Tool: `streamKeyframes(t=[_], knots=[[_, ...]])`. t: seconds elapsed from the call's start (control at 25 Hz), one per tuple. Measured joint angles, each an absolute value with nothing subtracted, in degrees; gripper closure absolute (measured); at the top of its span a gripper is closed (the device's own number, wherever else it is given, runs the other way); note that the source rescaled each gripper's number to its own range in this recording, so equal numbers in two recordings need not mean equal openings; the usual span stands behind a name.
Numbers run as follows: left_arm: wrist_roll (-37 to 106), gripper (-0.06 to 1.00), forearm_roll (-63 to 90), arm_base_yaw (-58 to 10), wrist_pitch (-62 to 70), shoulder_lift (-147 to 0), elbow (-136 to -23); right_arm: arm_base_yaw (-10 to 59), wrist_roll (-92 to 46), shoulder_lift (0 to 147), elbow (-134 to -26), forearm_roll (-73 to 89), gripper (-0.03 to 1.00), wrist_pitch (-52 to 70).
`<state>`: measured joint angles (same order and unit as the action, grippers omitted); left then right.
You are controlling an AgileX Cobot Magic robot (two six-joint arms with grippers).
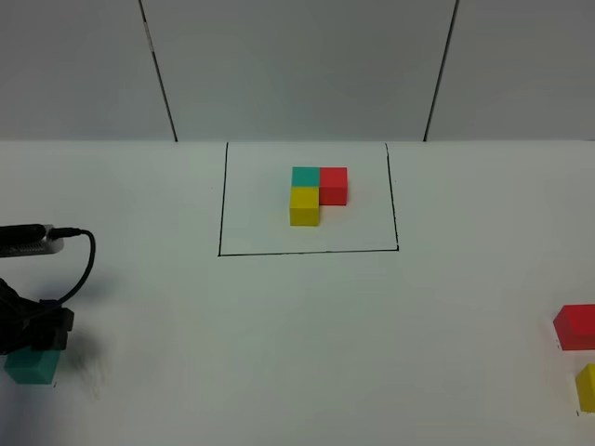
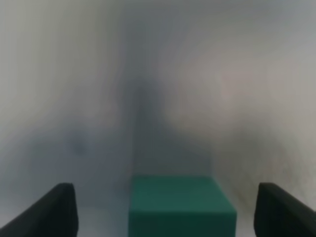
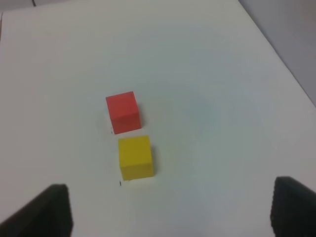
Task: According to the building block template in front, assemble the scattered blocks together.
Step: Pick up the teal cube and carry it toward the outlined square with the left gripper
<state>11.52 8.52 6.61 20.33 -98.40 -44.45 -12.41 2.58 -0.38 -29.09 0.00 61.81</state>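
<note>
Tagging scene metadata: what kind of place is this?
Probably a robot lab test bench, not a home or factory floor: a bare white table, plain grey wall panels behind it, and a three-cube template inside a black outline drawn on the tabletop.

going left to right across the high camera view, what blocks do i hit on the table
loose teal cube → black-framed template trio → loose red cube → loose yellow cube

Left pincer (image 1: pixel 37 344) hangs over the teal cube (image 1: pixel 28 369).
</note>
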Motion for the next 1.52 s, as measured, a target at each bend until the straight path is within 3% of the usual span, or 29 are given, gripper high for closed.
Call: streamKeyframes(t=[0.32,0.72,0.96,1.32,1.52], knots=[[12.1,0.52,8.6,6.6,24.7,-98.4,-44.6,-12.4,2.6,-0.4,-29.1,0.0,0.3,61.8],[12.3,0.59,8.6,6.6,26.0,-98.4,-44.6,-12.4,2.6,-0.4,-29.1,0.0,0.3,61.8],[12.3,0.93,8.6,6.6,26.6,-98.4,-44.8,-12.4,2.6,-0.4,-29.1,0.0,0.3,61.8],[16.3,0.93,8.6,6.6,28.0,-98.4,-45.2,-12.4,2.6,-0.4,-29.1,0.0,0.3,61.8],[24.0,0.94,8.6,6.6,38.2,-98.4,-51.2,-12.4,2.6,-0.4,-29.1,0.0,0.3,61.8]])
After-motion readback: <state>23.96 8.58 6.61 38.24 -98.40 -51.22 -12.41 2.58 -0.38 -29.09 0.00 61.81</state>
